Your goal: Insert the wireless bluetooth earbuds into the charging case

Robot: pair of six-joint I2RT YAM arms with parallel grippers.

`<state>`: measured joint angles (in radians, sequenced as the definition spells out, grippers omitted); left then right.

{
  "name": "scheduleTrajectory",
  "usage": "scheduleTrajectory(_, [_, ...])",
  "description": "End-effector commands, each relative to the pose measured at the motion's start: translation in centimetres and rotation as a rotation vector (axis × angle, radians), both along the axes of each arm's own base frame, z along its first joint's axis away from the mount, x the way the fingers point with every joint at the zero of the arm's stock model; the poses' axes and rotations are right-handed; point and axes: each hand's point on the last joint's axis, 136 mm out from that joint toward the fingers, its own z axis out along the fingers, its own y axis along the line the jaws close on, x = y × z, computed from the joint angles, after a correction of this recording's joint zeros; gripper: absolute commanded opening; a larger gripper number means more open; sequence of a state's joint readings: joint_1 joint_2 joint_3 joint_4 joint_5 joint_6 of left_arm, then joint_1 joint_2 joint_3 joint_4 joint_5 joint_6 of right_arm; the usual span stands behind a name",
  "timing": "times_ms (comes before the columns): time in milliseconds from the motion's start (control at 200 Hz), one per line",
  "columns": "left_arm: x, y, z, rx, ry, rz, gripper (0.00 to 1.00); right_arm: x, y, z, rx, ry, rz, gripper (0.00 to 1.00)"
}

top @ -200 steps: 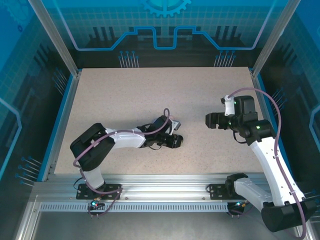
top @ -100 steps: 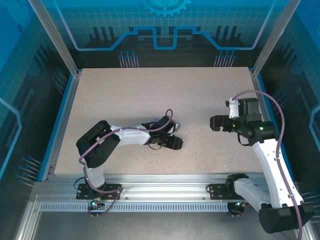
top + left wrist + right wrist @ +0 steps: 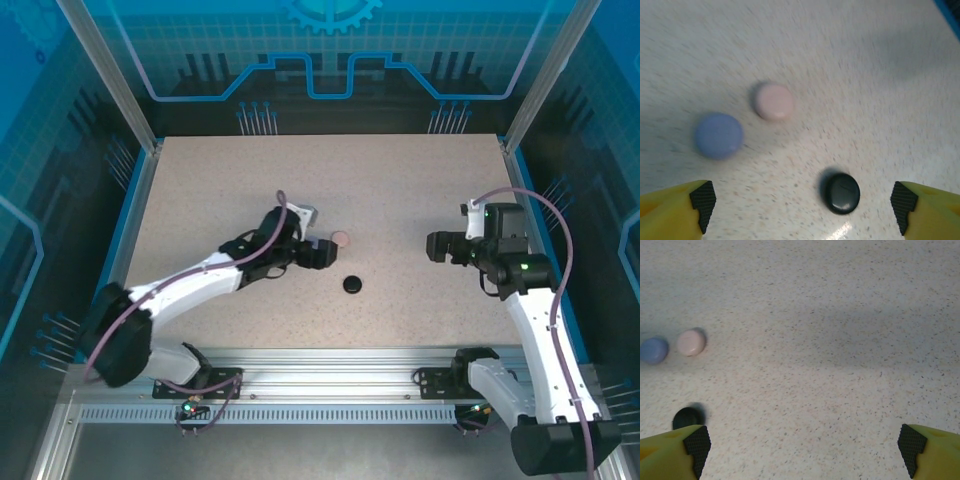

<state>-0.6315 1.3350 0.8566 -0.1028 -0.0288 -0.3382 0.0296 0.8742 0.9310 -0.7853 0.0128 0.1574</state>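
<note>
As they hover, left gripper (image 3: 802,201) and right gripper (image 3: 804,442) gape wide — both empty.

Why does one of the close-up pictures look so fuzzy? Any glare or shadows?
Left wrist view: smeared, the pink case and blue case blurred, the black case crisper, a bright glare patch just below it. Right wrist view: sharper speckles, a broad soft shadow across the table. Top external view: crisp except for the blurred left arm, evenly lit.
</note>
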Motion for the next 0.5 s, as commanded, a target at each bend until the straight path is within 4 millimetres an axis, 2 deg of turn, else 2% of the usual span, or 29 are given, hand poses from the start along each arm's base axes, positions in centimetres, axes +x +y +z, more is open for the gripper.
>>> scheduleTrajectory(0, [1.5, 4.9, 2.8, 0.049, -0.167, 0.135, 0.99, 2.1, -2.4, -0.3, -0.052, -0.12, -0.123, 1.0])
scheduleTrajectory(85, [2.2, 9.0, 4.5, 0.071, -0.268, 0.253, 0.99, 3.2, -3.6, -1.7, -0.094, -0.176, -0.164, 1.0])
scheduleTrajectory(185, [2.5, 13.8, 4.9, 0.123, -0.349, 0.384, 0.99, 4.7, -4.2, -3.2, -0.114, -0.251, -0.185, 1.0])
scheduleTrajectory(335, [2.2, 20.1, 2.9, 0.185, -0.399, 0.569, 0.99, 6.8, -3.9, -5.5, -0.112, -0.398, -0.157, 1.0])
scheduleTrajectory(410, [2.0, 22.1, 1.7, 0.214, -0.404, 0.619, 0.99, 7.8, -3.0, -5.9, -0.079, -0.476, -0.122, 1.0])
scheduleTrajectory(495, [1.8, 23.3, 0.3, 0.245, -0.402, 0.642, 0.99, 8.9, -2.6, -6.5, -0.062, -0.506, -0.1, 1.0])
